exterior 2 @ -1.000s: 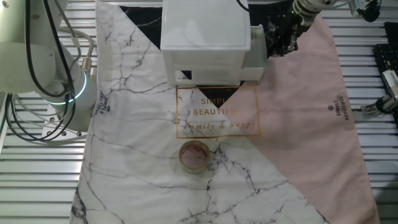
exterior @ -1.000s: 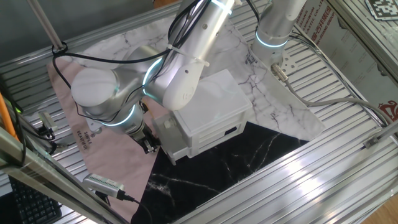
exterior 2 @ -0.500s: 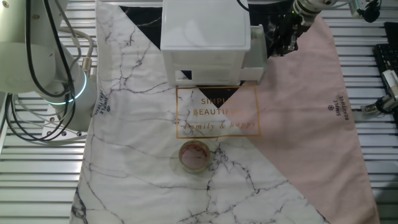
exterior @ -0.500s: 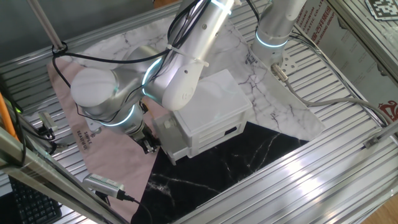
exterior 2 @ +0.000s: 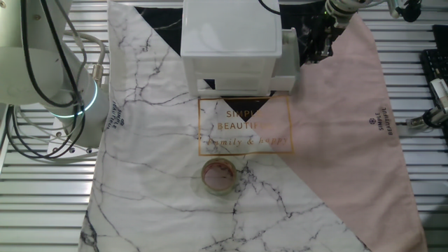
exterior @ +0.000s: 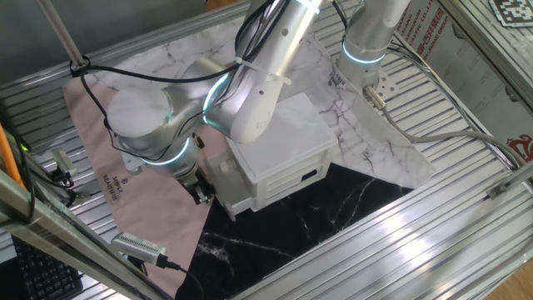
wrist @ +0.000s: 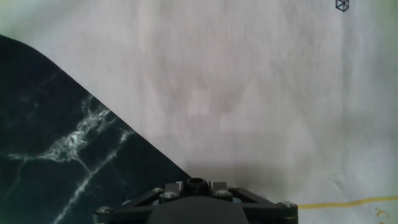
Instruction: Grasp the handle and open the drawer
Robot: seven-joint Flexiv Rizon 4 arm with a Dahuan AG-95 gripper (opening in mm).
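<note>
The small white cabinet [exterior: 287,146] stands on the cloths; it also shows in the other fixed view [exterior 2: 227,35]. Its white drawer [exterior: 226,190] sticks out a little on one side, seen in the other fixed view [exterior 2: 287,54] too. My gripper [exterior: 200,193] hangs right beside the drawer front, fingers pointing down at the cloth, and shows in the other fixed view [exterior 2: 313,45] as well. The black handle is hidden behind the gripper. The hand view shows only the gripper base [wrist: 196,208] over pink and black cloth. I cannot tell how the jaws stand.
A pink cloth [exterior 2: 350,133], a white marble cloth [exterior 2: 147,140] and a black marble cloth [exterior: 275,233] cover the table. A small round dish [exterior 2: 218,175] sits on the cloth in front of the cabinet. A second arm base [exterior: 366,37] stands behind. Cables lie at the table's edge [exterior: 141,246].
My arm's elbow has swung over toward the cabinet. The gripper stays beside the drawer front, shifted only slightly. The drawer has not visibly moved.
</note>
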